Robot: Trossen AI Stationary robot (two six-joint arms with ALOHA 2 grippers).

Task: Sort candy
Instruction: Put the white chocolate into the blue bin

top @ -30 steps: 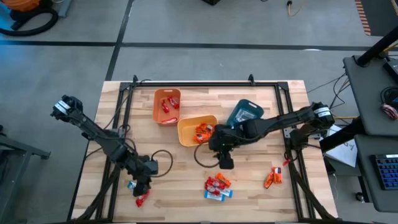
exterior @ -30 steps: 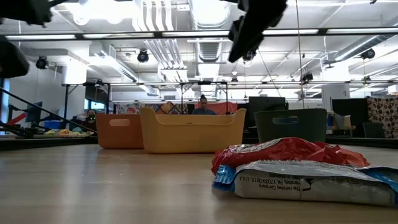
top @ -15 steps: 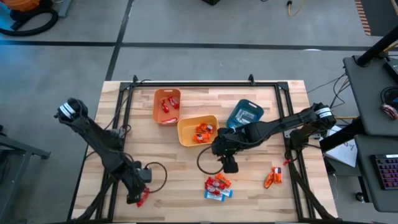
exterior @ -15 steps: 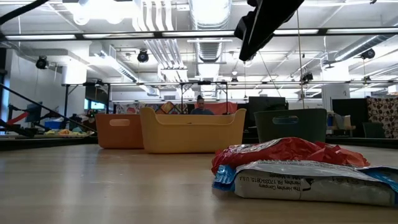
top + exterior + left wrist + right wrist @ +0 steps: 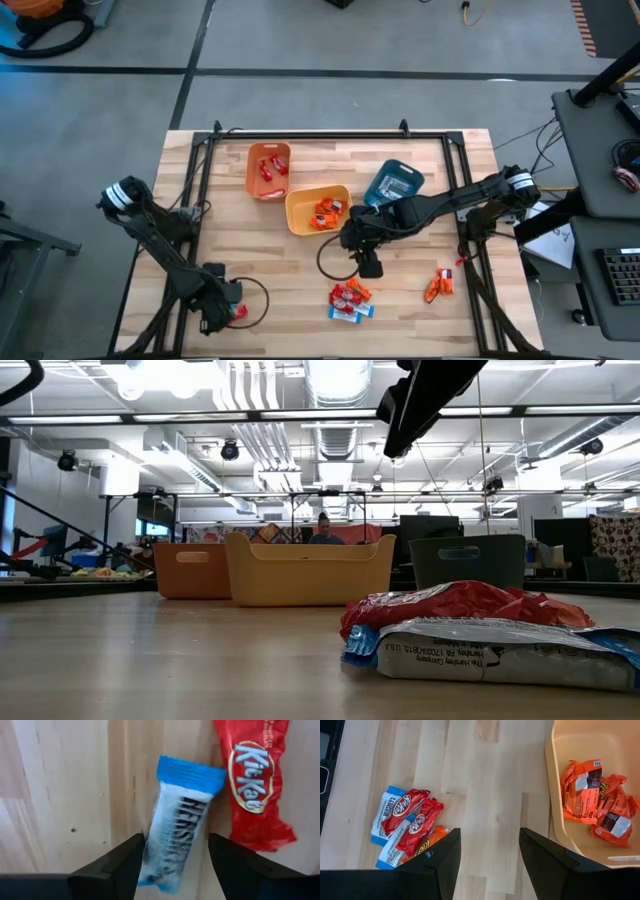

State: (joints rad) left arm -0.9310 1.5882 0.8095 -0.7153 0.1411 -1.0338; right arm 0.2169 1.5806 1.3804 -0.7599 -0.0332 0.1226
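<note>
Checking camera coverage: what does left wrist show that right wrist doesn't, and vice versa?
Left wrist only: a blue-and-white bar between the open left gripper fingers, with one red KitKat beside it on the wood.

Right wrist only: the yellow bin holding orange packets, and a mixed candy pile of red wrappers, blue-and-white bars and an orange packet, beyond the open right gripper.

Both: each arm's own dark fingers, the wooden table, and red and blue-and-white candy.

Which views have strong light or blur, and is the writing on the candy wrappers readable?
Low view: bright ceiling lamps glare, and the nearest bar shows only tiny print. Left wrist view: the blue-and-white bar is blurred, but the red wrapper is readable. Right wrist view: even light, soft shadow inside the yellow bin.
</note>
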